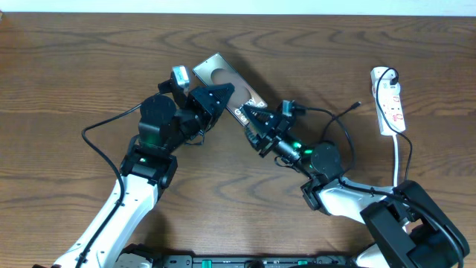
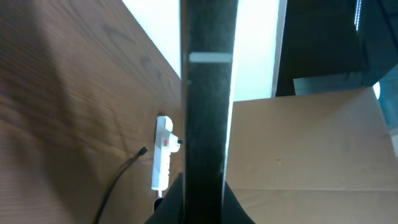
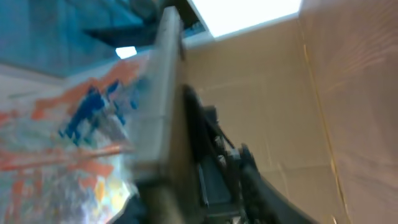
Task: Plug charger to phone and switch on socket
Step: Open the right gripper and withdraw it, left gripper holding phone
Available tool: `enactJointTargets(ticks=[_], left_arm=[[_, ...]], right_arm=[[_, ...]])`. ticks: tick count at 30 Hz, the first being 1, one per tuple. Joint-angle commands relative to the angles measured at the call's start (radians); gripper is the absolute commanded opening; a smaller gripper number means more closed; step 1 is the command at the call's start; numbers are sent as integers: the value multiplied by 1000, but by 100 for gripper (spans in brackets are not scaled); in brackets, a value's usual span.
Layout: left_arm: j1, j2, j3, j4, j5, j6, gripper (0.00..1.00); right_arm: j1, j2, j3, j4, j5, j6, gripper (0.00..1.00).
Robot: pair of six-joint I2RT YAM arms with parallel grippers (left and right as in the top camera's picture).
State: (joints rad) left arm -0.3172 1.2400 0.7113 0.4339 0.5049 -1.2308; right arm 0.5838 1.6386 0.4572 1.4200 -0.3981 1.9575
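Wooden table (image 1: 67, 67); cardboard box (image 2: 311, 143) beyond.

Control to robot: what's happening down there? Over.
Left gripper shut on phone. Right gripper at phone's end, grip unclear. Charger loose near socket, not in phone. Nothing in the way.

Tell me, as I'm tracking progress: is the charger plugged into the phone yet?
No, the charger's connector lies free near the power strip, apart from the phone.

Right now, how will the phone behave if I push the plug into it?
The phone looks stiff, so it likely won't flex. Its glossy face may slip. The left gripper holds it near the middle only, so a push could pivot it.
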Motion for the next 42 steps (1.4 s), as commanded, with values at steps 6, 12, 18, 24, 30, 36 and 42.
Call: enactJointTargets(ticks=[6, 12, 18, 24, 30, 36, 42], left_arm=[[45, -5, 12, -16, -50, 249, 7], [224, -5, 12, -269, -40, 364, 8], [368, -6, 12, -307, 284, 363, 7], [380, -6, 12, -386, 405, 366, 8], [380, -5, 12, -543, 405, 313, 8], [378, -5, 12, -558, 489, 206, 7], [311, -4, 12, -487, 489, 197, 6]], right_arm=[[7, -11, 14, -149, -128, -164, 64], [7, -11, 14, -282, -155, -634, 94], [-20, -11, 14, -583, -12, -1141, 99], [-127, -48, 28, -620, 8, -1190, 99], [-192, -214, 82, -920, 145, -1288, 99], [-190, -389, 217, -1439, 481, -1306, 99], [-191, -408, 367, -1879, 710, -1214, 99]])
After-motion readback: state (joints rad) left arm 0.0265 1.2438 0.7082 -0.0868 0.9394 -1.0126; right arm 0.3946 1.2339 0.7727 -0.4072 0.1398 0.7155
